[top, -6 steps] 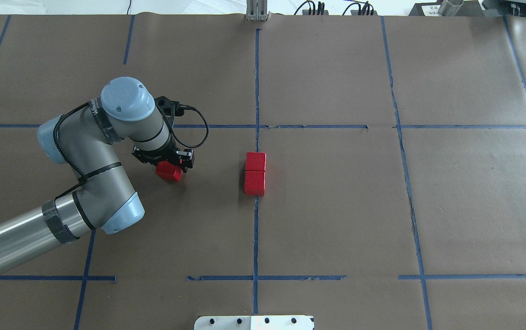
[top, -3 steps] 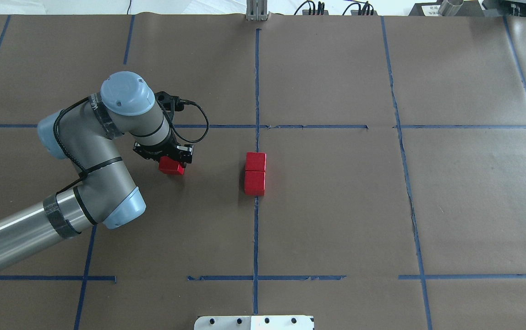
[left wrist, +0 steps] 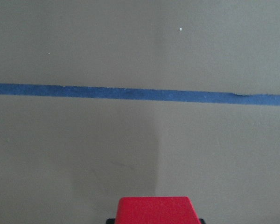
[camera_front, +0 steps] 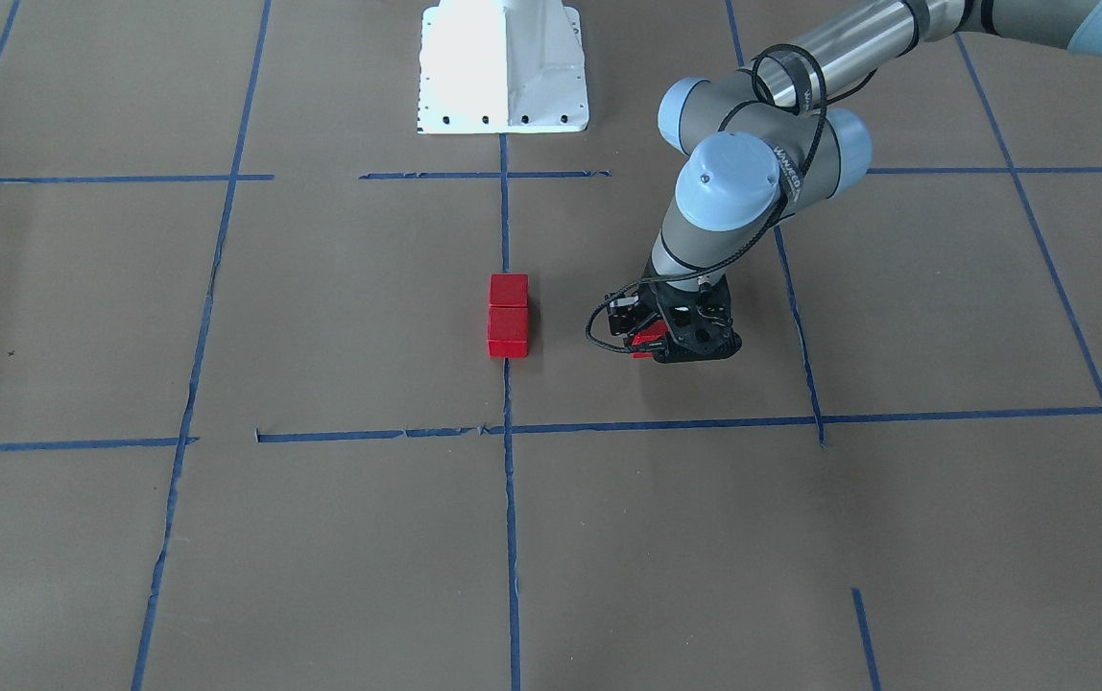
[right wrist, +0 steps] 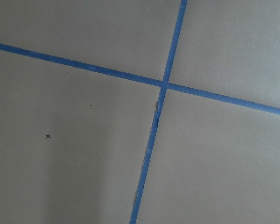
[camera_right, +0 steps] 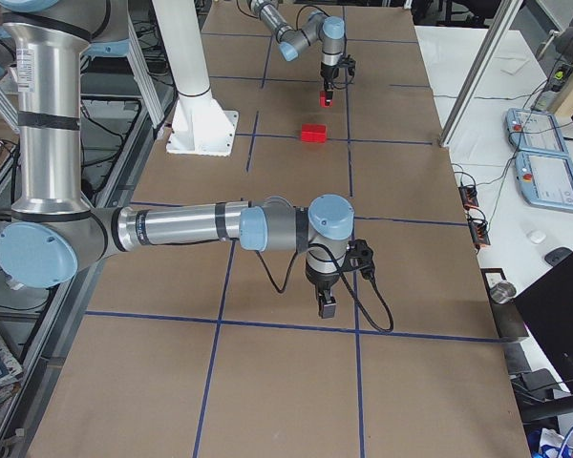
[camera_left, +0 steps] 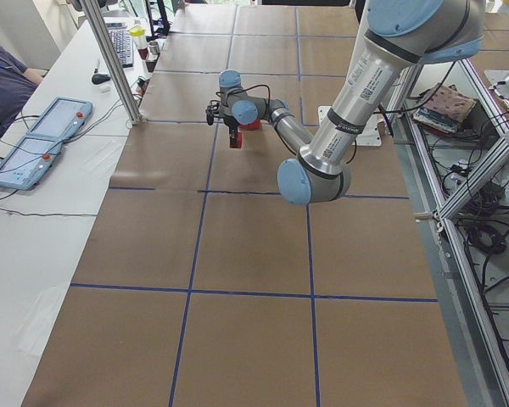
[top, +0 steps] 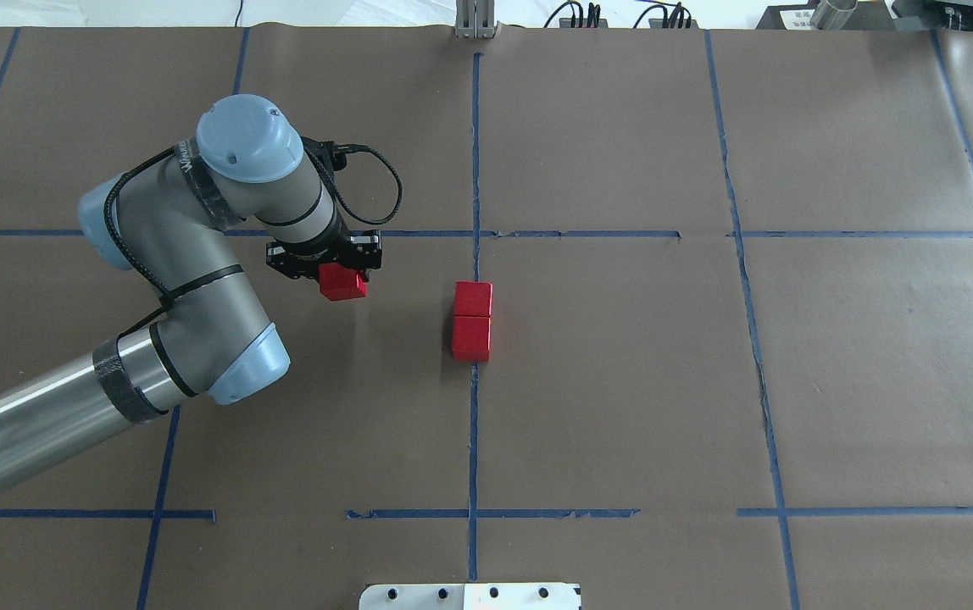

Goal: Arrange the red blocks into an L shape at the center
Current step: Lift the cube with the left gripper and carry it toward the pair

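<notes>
**A:** We caught the left pincer (top: 342, 273) clamped on one block (top: 343, 283), raised above the tabletop (top: 859, 381), left of the other two and apart from them. Why was it held up there?

**B:** We judged it a carry. Held high, the block could not scrape the paper or knock the pair (top: 473, 301). Those two sat touching, end to end on the blue line (top: 473, 440) at the center (top: 614, 381), and made the L's long leg.

**A:** What remained?

**B:** As we read it, the foot. The held block needed setting down flush beside one end of the pair, square to it, without shoving them off the line.

**A:** And the right pincer (camera_right: 326, 305)?

**B:** It hung high over the tabletop, well apart from the blocks, likely parked out of the way. We could not tell whether it was apart or together, since only the side view showed it.
</notes>
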Controlling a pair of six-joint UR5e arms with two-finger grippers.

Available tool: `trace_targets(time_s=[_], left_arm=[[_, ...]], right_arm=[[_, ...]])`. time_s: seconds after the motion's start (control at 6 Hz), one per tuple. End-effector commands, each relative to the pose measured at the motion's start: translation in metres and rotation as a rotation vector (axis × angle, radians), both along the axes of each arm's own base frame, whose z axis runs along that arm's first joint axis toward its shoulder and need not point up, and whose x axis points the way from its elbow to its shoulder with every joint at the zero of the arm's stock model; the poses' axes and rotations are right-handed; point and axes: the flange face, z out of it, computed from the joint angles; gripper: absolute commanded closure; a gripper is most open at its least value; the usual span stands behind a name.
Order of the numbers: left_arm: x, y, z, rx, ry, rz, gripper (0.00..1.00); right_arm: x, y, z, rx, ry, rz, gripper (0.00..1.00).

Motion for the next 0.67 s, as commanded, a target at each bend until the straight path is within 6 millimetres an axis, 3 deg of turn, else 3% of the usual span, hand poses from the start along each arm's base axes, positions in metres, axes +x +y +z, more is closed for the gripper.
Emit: trace_targets(time_s=[0.0, 0.5], left_arm=[[-0.002, 0.008, -0.02, -0.261, 0.042, -0.232, 0.83], [0.014, 0.01, -0.044, -0.745, 0.089, -0.673, 0.8]], right_arm=[[0.0, 0.0, 0.0, 0.001, 0.0, 0.0, 0.0], [0.0, 0.0, 0.0, 0.003, -0.003, 0.0, 0.0]])
